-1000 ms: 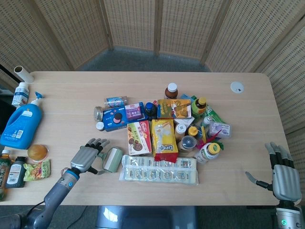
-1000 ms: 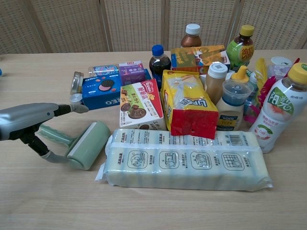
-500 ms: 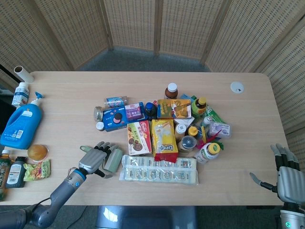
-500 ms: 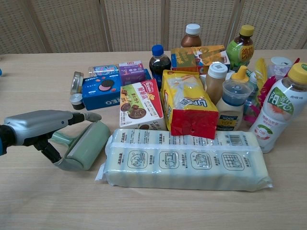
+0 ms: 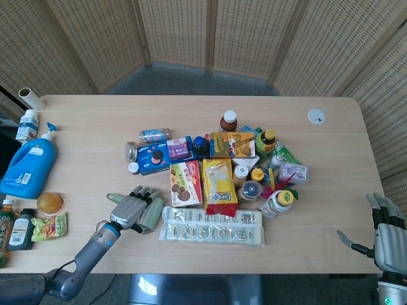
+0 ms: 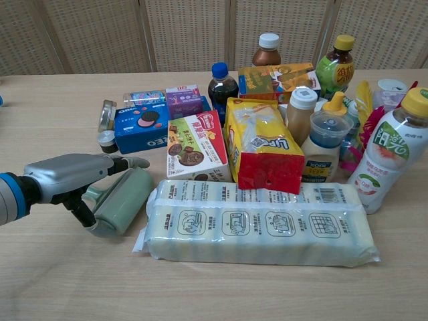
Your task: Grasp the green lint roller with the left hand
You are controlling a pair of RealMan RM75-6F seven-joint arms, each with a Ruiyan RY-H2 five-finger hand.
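The green lint roller (image 6: 124,198) lies flat on the table, its drum next to the left end of a long white pack; in the head view the lint roller (image 5: 152,215) shows just right of my hand. My left hand (image 6: 69,176) lies over the roller's handle, with straight fingers reaching across the top of the drum and the thumb (image 6: 83,212) hanging on the near side. The fingers are not wrapped round it. The handle is mostly hidden under the palm. My left hand (image 5: 131,209) also shows from above. My right hand (image 5: 386,232) hovers at the bottom right, fingers spread, holding nothing.
The long white pack (image 6: 257,228) lies right against the roller. A cookie box (image 6: 192,146) and a blue Oreo box (image 6: 140,124) sit just behind it, with bottles and snacks packed further right. A blue detergent jug (image 5: 29,166) stands at the table's left edge.
My left hand has slid right and forward, from beside the handle to over the roller. My right hand has sunk lower and further right in the head view.
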